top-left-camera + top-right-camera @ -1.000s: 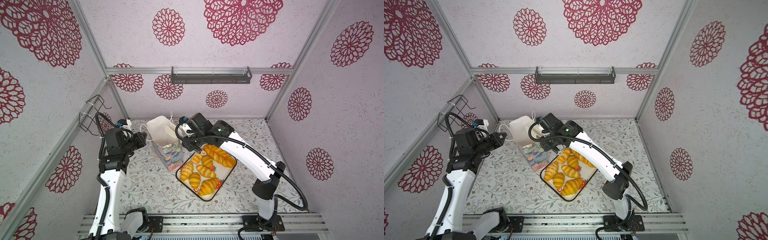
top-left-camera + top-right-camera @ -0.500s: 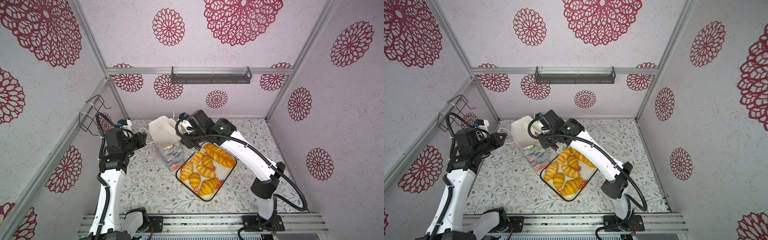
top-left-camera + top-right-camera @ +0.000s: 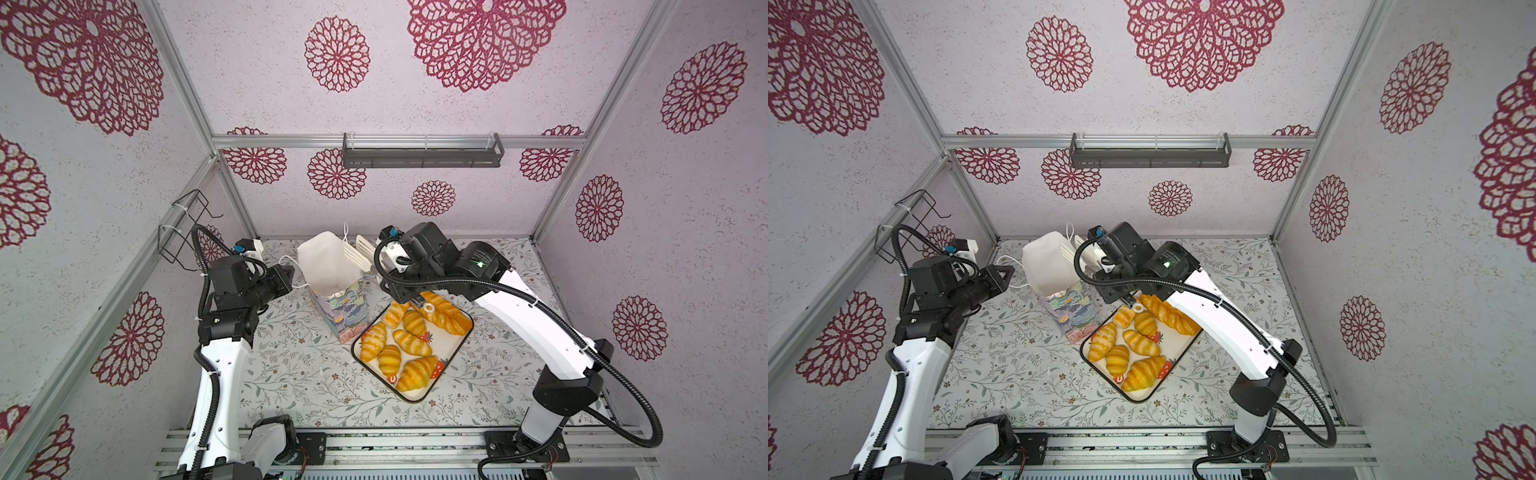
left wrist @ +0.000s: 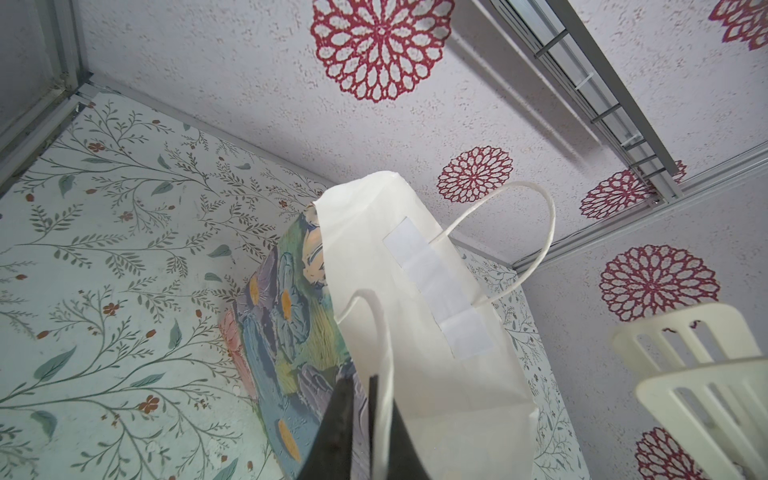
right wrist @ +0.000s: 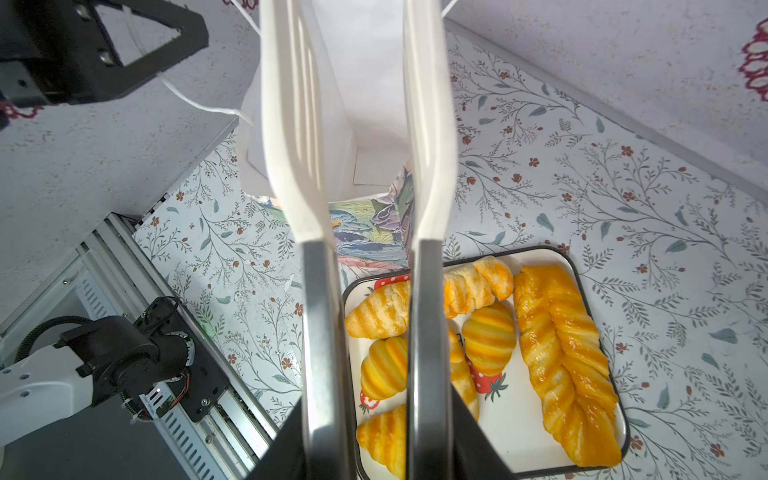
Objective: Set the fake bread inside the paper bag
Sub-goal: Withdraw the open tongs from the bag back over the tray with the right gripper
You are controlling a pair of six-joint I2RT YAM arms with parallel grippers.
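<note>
A: Tongs [image 5: 291, 124] look empty. What now?
B: I think they must dip to the tray [image 5: 513, 424] at five o'clock from the paper bag [image 3: 328, 266] and grab one fake bread [image 5: 488, 336]: shiny, orange, pale stripes.
A: Hands?
B: Right gripper [image 5: 376, 453] squeezes the tongs at the bag's mouth. Left gripper [image 4: 368, 424] pinches its cord handle [image 4: 390, 361].

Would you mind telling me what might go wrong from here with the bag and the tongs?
1. The left gripper pinches just one thin handle of the bag; if the cord slips, the mouth may sag shut or the bag may topple.
2. The tongs in the right gripper hang empty at the bag's mouth and could snag the paper rim, tipping the bag towards the tray.
</note>
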